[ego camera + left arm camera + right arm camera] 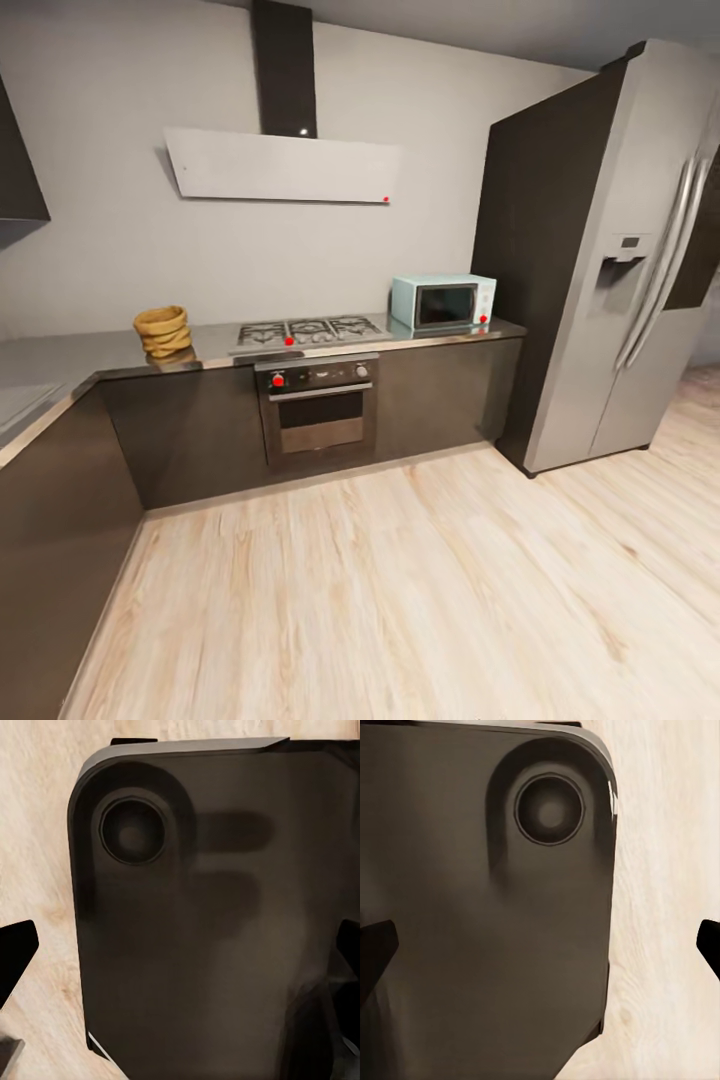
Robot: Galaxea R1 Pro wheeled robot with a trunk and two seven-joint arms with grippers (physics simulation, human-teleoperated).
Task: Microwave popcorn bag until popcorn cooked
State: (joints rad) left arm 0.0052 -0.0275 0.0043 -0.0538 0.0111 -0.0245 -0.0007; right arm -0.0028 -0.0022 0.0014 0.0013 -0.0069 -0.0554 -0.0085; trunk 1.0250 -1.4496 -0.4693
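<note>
Across the kitchen, the popcorn bag (163, 330) is seen left of the hob (308, 330) on the counter (80, 355), the microwave (443, 302) right, both grippers held open and empty over the robot's base (210, 930).

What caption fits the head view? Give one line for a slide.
Kitchen approach: bag left of the hob, microwave shut at the countertop's right end.

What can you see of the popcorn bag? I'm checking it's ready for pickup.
The popcorn bag is a small, squat tan-brown sack with a wrinkled, coarse cloth look and a rolled rim. It stands upright on the steel countertop, left of the gas hob, near the wall. Nothing else touches it. Its contents cannot be made out.
</note>
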